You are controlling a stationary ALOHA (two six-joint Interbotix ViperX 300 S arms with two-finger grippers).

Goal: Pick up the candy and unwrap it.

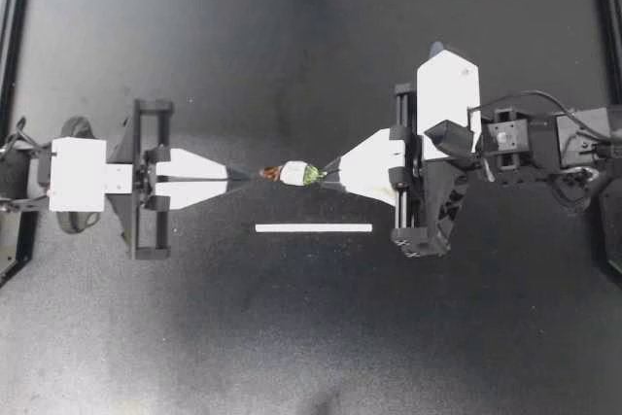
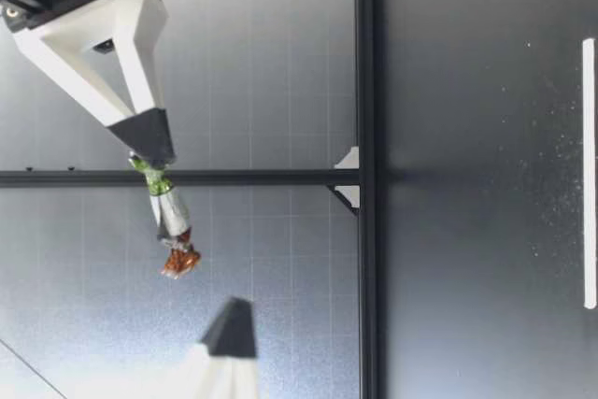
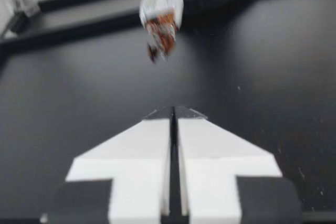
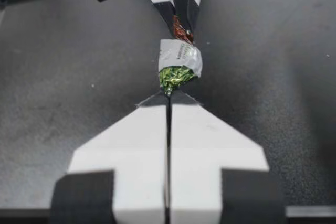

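While my R gripper (image 1: 328, 173) pinches the candy (image 1: 292, 174) by its green end, clear of the table (image 1: 292, 337), L gripper (image 1: 245, 178) sits closed, empty, just short of the brown end; wrapper print unreadable.

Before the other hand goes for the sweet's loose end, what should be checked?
1. Right hand shut on the green twist of the candy: ok.
2. Candy clear of the table: ok.
3. Brown twist free, pointing at left hand: ok.
4. Left hand open to grab: not ok, shut.
5. Left hand level with brown twist: not ok, lower in the low view, gap between.
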